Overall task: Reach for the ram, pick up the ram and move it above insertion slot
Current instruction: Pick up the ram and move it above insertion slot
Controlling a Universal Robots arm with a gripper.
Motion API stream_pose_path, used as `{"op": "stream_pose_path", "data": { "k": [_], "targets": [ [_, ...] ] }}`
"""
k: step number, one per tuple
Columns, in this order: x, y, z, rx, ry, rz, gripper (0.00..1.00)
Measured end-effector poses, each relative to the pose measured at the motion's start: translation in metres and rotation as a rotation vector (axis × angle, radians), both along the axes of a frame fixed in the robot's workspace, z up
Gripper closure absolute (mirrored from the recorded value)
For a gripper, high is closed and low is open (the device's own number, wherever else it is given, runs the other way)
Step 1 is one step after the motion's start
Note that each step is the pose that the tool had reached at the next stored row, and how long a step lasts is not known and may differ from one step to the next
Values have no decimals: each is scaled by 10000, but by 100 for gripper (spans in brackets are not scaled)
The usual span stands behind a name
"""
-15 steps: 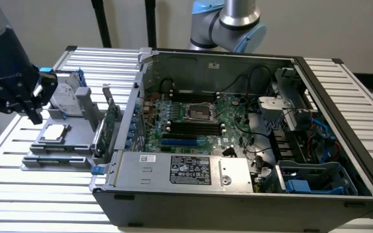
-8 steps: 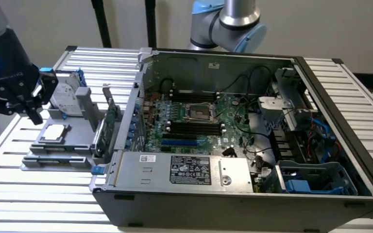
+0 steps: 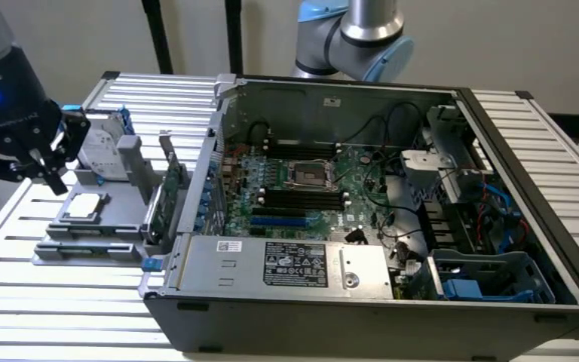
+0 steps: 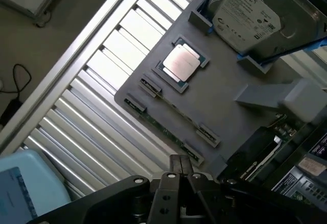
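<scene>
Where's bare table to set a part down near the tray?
Free: slats in front of the tray, the exterior view's lower left; slats behind the tray, by the case's back corner. Crowded: the tray, full of parts, and its narrow gap to the case.

You're seeing the tray (image 4: 219,101) sitting on the table (image 3: 48,317) at the exterior view's left of the case (image 3: 370,302) — hard drive (image 4: 245,17) behind the processor (image 4: 181,63), ram (image 4: 168,127) before it.
</scene>
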State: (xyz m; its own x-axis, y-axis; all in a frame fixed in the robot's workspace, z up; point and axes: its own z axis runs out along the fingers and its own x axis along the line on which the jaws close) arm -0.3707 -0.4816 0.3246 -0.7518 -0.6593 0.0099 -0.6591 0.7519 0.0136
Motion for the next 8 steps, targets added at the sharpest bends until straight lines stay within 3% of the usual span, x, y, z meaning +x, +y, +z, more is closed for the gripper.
{"op": "stream_pose_path", "data": {
  "k": [8],
  "targets": [
    [0, 0, -22, 0, 1, 1453, 89]
  ]
}}
